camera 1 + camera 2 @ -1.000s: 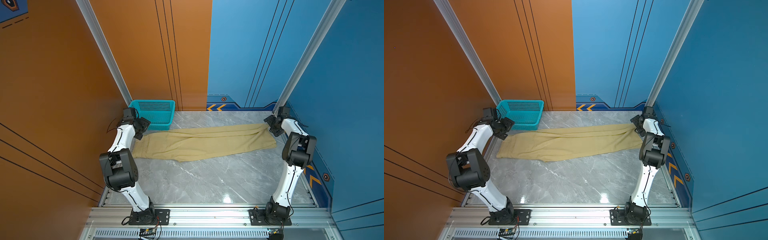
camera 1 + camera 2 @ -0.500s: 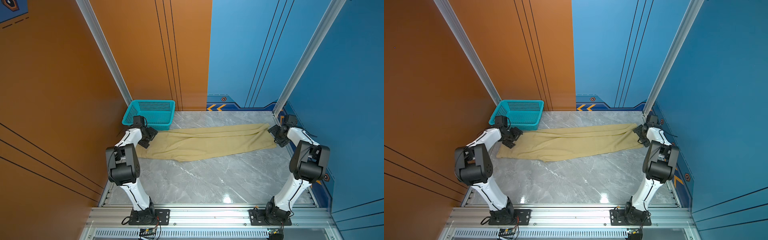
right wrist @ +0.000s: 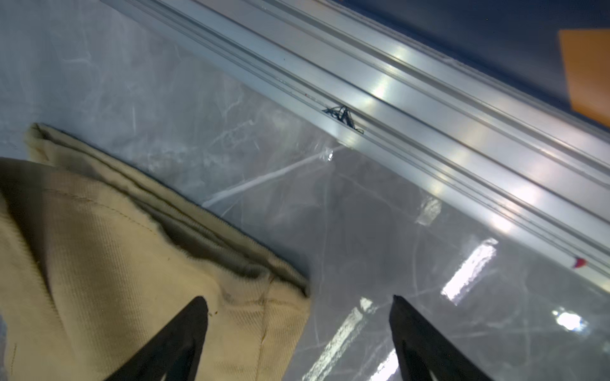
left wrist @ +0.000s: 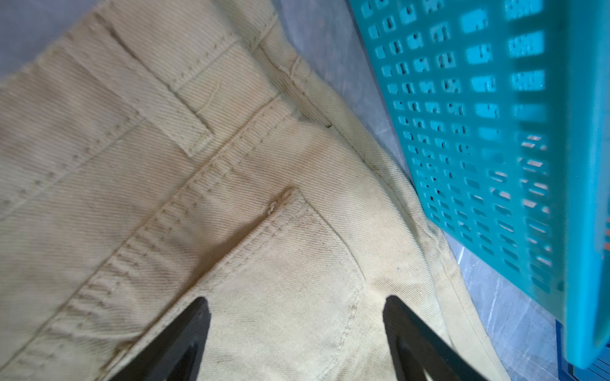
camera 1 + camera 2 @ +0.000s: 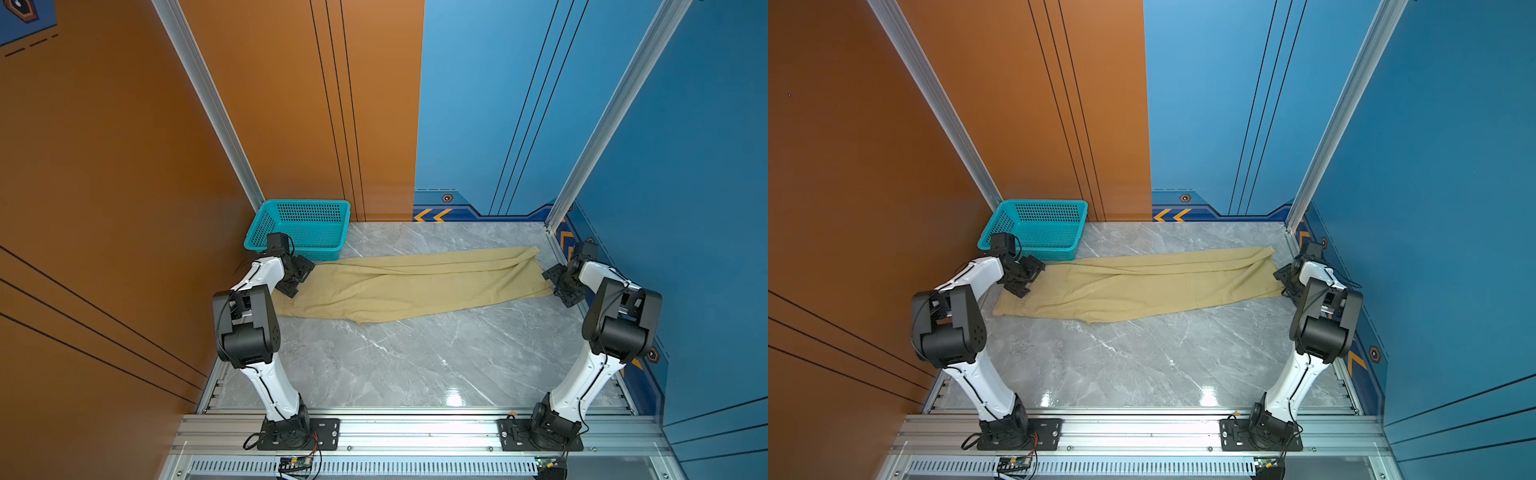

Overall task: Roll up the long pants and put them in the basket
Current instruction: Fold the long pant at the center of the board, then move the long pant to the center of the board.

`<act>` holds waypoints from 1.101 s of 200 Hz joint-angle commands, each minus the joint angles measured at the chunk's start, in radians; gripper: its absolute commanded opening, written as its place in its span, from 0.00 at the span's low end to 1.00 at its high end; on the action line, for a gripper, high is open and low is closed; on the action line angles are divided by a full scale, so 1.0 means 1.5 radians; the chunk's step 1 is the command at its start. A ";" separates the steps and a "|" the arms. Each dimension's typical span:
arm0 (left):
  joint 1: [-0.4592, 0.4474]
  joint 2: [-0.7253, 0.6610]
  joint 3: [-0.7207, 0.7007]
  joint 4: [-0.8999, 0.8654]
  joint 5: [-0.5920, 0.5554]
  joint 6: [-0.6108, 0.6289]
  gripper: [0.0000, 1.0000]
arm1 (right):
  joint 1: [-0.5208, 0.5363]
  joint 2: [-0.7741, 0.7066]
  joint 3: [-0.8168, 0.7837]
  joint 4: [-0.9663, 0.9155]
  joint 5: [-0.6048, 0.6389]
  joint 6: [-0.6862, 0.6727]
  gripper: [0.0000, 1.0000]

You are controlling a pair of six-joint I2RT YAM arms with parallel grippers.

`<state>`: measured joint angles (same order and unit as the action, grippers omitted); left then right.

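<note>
In both top views the long pants (image 5: 415, 286) lie flat on the counter (image 5: 415, 365). Their long axis runs crosswise from arm to arm — the waist beside the left end effector (image 5: 296, 276) and the teal basket (image 5: 309, 222), the cuffs beside the right end effector (image 5: 560, 286). Both arms reach forward, elbows raised and wrists low.

In the left wrist view, the left end effector (image 4: 295, 303) is spread wide above the pocket, gripping nothing.

In the right wrist view, the right end effector (image 3: 298, 303) is equally wide and straddles the cuff corner — nothing held.
</note>
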<state>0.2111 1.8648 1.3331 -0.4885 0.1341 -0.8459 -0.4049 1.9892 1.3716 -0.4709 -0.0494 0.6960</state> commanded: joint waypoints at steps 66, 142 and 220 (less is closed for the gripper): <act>0.001 0.023 -0.008 -0.006 -0.019 -0.009 0.85 | 0.025 0.070 0.053 -0.022 -0.008 0.030 0.83; 0.014 0.022 -0.011 -0.006 -0.007 -0.015 0.85 | 0.030 0.023 0.011 -0.037 0.000 0.036 0.26; 0.041 0.003 -0.076 -0.006 -0.001 -0.016 0.84 | -0.003 -0.161 -0.132 -0.080 0.020 -0.013 0.00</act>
<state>0.2588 1.8893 1.2629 -0.4774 0.1314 -0.8680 -0.3843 1.8668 1.2331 -0.5053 -0.0555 0.7273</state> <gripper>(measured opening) 0.848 0.066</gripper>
